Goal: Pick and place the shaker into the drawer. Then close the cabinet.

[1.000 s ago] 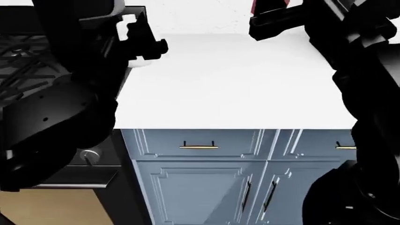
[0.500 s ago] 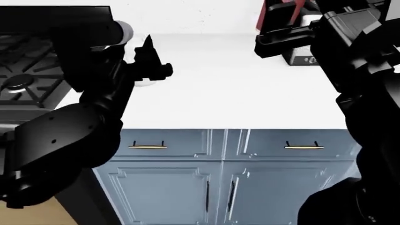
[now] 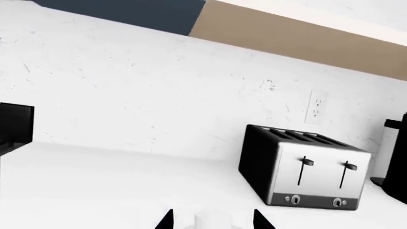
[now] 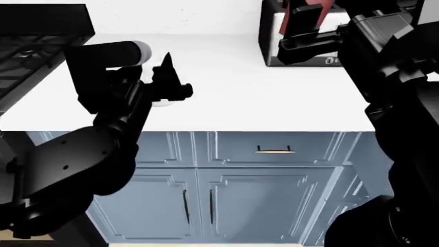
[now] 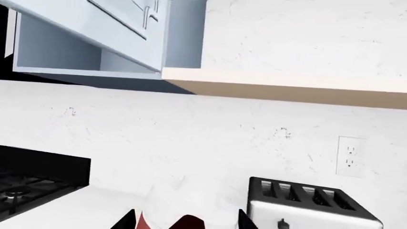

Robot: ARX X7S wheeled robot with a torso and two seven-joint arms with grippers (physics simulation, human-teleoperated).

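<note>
1. Fingertips (image 3: 167, 220) of the left gripper (image 3: 213, 224) stand spread apart. The shaker (image 3: 213, 219), a small white cylinder, is held between them.
2. Seen from the head view, the left gripper (image 4: 175, 77) hangs over the white counter (image 4: 274, 103), near its front edge. A pale shape that may be the shaker shows just under it.
3. The right gripper (image 5: 186, 222) also has its fingertips spread wide. A red object (image 5: 188, 223) shows between them; whether it is touched cannot be told.
4. In the head view, the right gripper (image 4: 302, 38) is raised over the back of the counter, in front of the toaster (image 4: 269, 31).
5. The toaster (image 3: 305, 171) is a four-slot unit with black sides and a silver front, two levers and two small knobs. Any markings at the knobs are too small to read.
6. A white wall outlet (image 3: 315, 107) is set in the backsplash above the toaster. It bears no legible writing.
7. The cabinet (image 4: 247, 200) sits under the counter. A drawer front (image 4: 274, 149) with a brass bar handle lies flush with it, and the two doors below are closed.
8. The black stove (image 4: 28, 46) stands at the counter's left end.
</note>
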